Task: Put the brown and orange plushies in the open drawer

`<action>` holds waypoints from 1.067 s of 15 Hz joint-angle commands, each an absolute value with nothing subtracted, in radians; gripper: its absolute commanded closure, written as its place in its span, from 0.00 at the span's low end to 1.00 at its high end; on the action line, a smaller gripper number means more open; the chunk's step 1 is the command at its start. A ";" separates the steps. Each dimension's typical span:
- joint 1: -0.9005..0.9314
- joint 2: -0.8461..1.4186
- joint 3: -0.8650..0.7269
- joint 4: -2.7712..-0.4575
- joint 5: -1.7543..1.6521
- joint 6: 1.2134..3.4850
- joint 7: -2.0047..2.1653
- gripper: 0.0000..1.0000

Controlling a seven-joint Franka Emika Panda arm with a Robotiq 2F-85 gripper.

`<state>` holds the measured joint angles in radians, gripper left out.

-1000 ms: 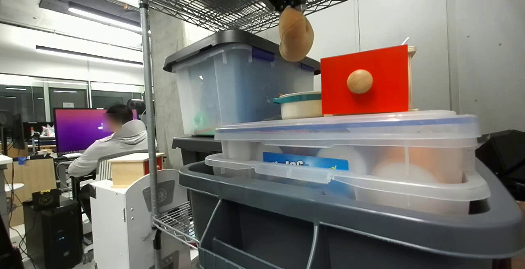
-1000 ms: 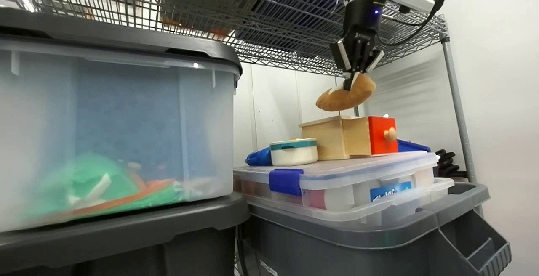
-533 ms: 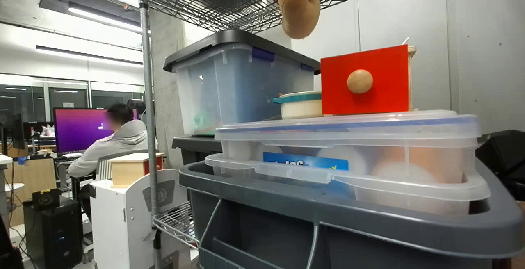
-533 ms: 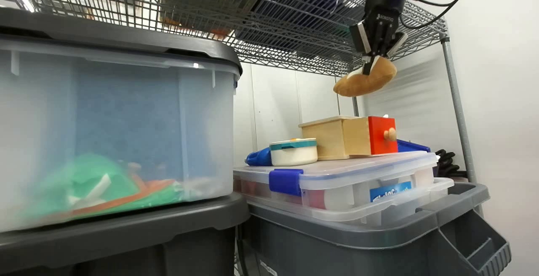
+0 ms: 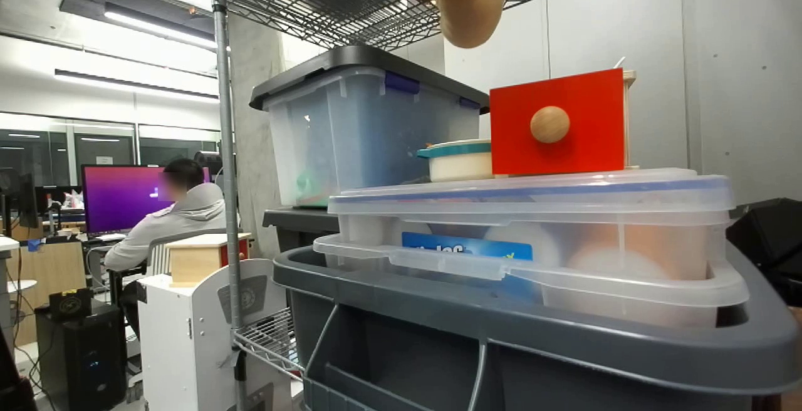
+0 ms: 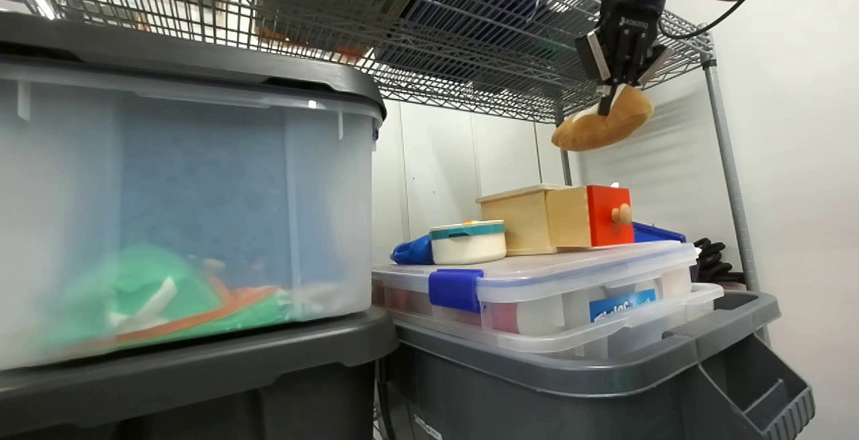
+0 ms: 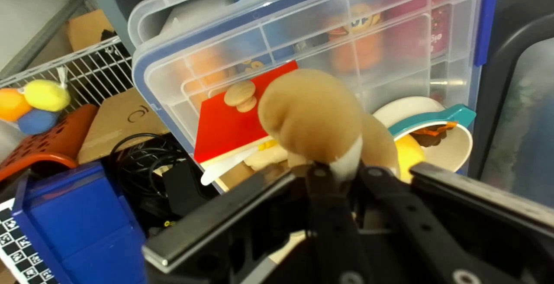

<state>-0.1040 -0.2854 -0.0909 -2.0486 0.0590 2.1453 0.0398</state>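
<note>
While our hand (image 7: pixel 346 172) grips the brown plushie (image 6: pixel 604 129) well above the red-fronted drawer (image 6: pixel 567 217), we should centre it, descend slowly past the white item (image 7: pixel 223 168) projecting at the side, then release. We cannot positively identify the orange plushie.

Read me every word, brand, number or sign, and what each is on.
"ROBOTIQ": on the gripper.
Too blurred: the blue label on the clear box, both exterior views.
Too blurred: print on a pink item and an orange item inside, wrist view.
Too small: an emblem on a white panel.
Too small: a sticker on the grey bin.
</note>
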 commanded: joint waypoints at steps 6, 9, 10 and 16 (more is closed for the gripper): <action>-0.143 -0.276 -0.099 -1.996 0.030 2.018 0.151 0.97; -0.156 -0.253 -0.095 -1.971 0.019 2.022 0.228 0.97; -0.161 -0.247 -0.092 -1.971 0.021 2.049 0.268 0.97; -0.158 -0.224 -0.082 -1.972 0.023 2.071 0.417 0.97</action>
<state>-0.1539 -0.2407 -0.0949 -1.9920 0.0292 2.0652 0.3470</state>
